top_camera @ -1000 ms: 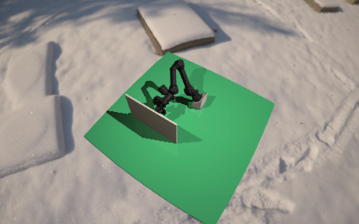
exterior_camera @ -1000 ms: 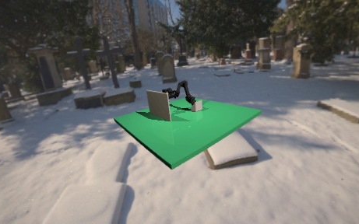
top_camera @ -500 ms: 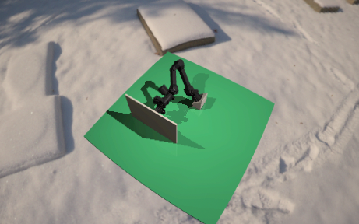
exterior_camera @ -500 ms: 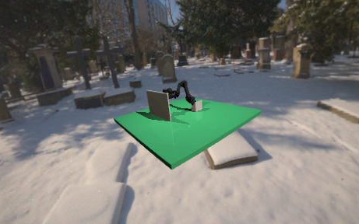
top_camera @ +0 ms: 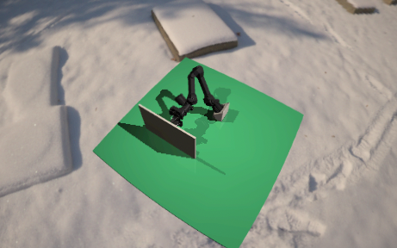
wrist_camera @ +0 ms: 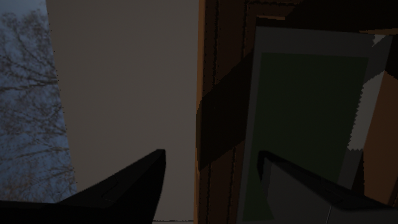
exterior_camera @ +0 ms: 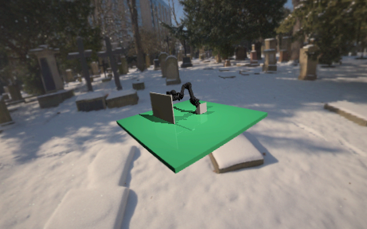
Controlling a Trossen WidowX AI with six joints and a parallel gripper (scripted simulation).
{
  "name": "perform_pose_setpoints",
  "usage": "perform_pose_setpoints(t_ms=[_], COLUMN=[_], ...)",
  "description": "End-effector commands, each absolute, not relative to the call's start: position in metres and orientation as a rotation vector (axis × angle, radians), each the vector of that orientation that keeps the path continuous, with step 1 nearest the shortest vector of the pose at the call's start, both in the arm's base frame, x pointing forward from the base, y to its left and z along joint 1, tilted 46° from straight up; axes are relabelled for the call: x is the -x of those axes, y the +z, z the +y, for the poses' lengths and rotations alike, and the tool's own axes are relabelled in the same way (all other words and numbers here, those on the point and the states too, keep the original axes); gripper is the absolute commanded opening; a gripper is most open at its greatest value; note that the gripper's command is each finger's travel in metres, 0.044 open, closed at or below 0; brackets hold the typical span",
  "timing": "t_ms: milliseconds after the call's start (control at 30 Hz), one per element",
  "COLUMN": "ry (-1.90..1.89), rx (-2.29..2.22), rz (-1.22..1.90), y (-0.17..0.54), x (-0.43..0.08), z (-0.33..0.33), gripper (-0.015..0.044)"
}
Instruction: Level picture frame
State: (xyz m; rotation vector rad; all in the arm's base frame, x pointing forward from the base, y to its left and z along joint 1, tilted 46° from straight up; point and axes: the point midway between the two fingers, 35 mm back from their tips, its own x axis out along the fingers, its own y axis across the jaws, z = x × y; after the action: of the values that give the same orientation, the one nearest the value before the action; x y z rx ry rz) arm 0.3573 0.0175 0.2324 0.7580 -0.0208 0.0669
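Note:
The picture frame (wrist_camera: 209,65) shows only in the wrist view, with a brown wooden border, a grey mat and a dark green picture (wrist_camera: 310,95). Its outer side edge runs nearly upright, leaning slightly in the view. My gripper (wrist_camera: 211,158) is open, its fingertips apart on both sides of the frame's side bar, with a gap showing beside each. One finger is over the pale wall board (wrist_camera: 125,75) (top_camera: 163,131) (exterior_camera: 161,107), the other over the picture area. In the top and exterior views the board hides the frame. The screw, the notched strip and the whole frame's tilt cannot be seen.
The wall board stands upright on the green table top (top_camera: 245,172) (exterior_camera: 202,139). The black arm (top_camera: 198,71) (exterior_camera: 187,85) bends up and over from beside a small pale block (top_camera: 221,113) (exterior_camera: 202,107). Shadow falls across the frame. Snowy ground and stones lie beyond the table.

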Motion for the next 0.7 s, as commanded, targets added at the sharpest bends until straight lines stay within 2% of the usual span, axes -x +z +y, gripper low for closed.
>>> perform_pose_setpoints(t_ms=[0, 433, 667], ry=[0.067, 0.086, 0.088], rx=[-0.768, -0.892, -0.889], rz=[-0.02, -0.008, -0.017], y=[0.234, 0.228, 0.238], x=[-0.352, -0.262, -0.26], z=[0.017, 0.008, 0.016], gripper=[0.026, 0.026, 0.026])
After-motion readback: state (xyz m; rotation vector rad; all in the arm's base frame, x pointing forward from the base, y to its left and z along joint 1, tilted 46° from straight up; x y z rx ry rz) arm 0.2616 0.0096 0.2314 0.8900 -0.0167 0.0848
